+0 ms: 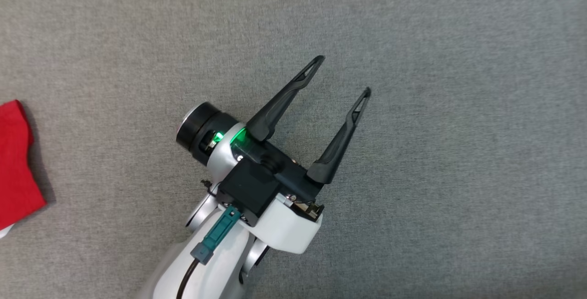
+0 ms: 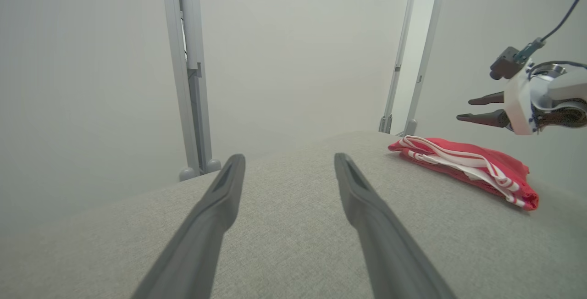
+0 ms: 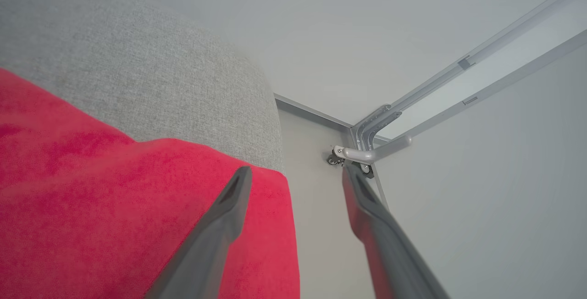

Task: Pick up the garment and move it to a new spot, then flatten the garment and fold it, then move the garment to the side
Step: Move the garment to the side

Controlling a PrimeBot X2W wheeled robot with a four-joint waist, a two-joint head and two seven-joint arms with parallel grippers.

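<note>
The garment point(image 2: 463, 161) is red with white striped trim and lies folded in a flat bundle near the far right edge of the grey surface. In the head view a red part of another cloth point(image 1: 16, 166) shows at the left edge. My left gripper point(image 1: 343, 74) hovers open over bare grey cloth, well away from the garment, and its fingers point(image 2: 289, 159) have nothing between them. My right gripper point(image 2: 463, 108) hangs just above and beyond the garment. Its fingers point(image 3: 297, 173) are open and empty, with the red garment point(image 3: 91, 198) right beneath them at the surface's edge.
The grey fabric surface point(image 1: 435, 152) stretches wide around my left gripper. Its far edge point(image 2: 321, 141) drops off toward pale walls. Grey metal frame posts point(image 2: 190, 83) stand behind it, and a frame joint point(image 3: 367, 150) sits close past the right gripper's fingertips.
</note>
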